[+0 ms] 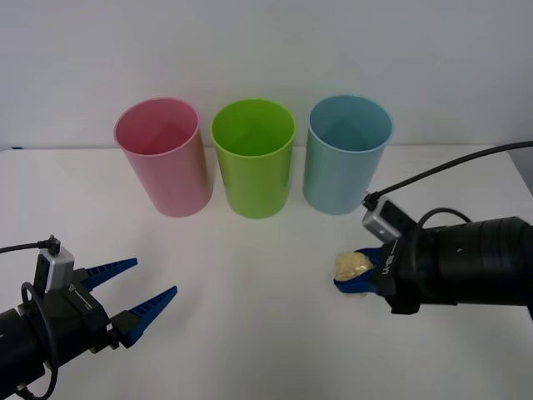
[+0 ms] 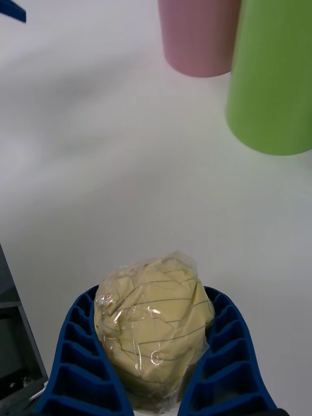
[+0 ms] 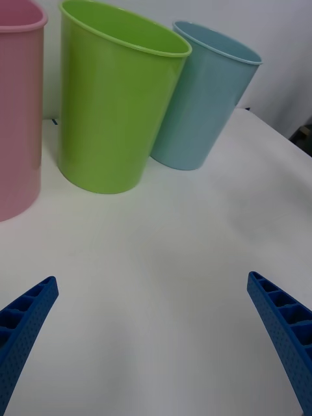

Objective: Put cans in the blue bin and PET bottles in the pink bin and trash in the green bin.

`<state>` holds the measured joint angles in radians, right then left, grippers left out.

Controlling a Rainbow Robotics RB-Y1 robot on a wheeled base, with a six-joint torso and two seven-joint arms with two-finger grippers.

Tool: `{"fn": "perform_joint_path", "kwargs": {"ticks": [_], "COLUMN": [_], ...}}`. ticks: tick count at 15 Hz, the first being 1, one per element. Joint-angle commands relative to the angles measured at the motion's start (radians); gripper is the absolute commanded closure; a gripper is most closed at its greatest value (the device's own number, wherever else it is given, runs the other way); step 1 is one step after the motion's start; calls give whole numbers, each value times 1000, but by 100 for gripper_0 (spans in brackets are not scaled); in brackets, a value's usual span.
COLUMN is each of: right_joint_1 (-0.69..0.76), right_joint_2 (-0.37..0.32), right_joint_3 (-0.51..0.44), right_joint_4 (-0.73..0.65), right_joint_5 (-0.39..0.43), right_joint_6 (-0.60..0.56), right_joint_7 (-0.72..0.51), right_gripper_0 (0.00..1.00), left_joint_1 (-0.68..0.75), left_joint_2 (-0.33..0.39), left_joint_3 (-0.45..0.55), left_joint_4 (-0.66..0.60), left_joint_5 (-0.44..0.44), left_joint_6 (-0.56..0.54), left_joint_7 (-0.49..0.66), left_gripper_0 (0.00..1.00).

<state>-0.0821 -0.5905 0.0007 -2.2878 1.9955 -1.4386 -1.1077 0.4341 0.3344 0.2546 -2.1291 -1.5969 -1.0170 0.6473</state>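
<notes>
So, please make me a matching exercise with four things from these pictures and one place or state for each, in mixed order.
Things:
1. pink bin
2. green bin
3. trash
4. left gripper

Places or states:
A. held between blue fingers
B. open, holding nothing
C. middle of the row
D. left end of the row

Pairs: 1-D, 2-C, 3-A, 4-B. The right gripper holds the trash, in front of the blue bin.
</notes>
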Motion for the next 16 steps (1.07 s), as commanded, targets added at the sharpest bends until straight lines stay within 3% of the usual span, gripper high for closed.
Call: {"fn": "perform_joint_path", "kwargs": {"ticks": [1,5,8,11,14,16], "right_joint_1": [-42,-142,-306,-452,-617,-690], "right_joint_2": [24,17,18,21,48,86], "right_joint_3": [-177,-232,-183,-140,-99,-74], "right_joint_4": [-9,-1,79,208,360,426], "right_joint_5": [-133,-181,-178,-170,-139,-67], "right_joint_6": [-75,-77,-94,-92,-92,-92], "right_joint_7": [-6,-73,-155,-158,-158,-158], "right_gripper_0": [100,100,100,100,100,100], "left_joint_1": [0,0,0,0,0,0], "left_joint_2": [0,0,0,0,0,0], "left_joint_3": [0,0,0,0,0,0], "left_joint_4": [0,0,0,0,0,0], "left_joint_5": [0,0,0,0,0,0], "left_joint_6": [0,0,0,0,0,0], "left_joint_7": [0,0,0,0,0,0], "left_gripper_0": [0,0,0,0,0,0]}}
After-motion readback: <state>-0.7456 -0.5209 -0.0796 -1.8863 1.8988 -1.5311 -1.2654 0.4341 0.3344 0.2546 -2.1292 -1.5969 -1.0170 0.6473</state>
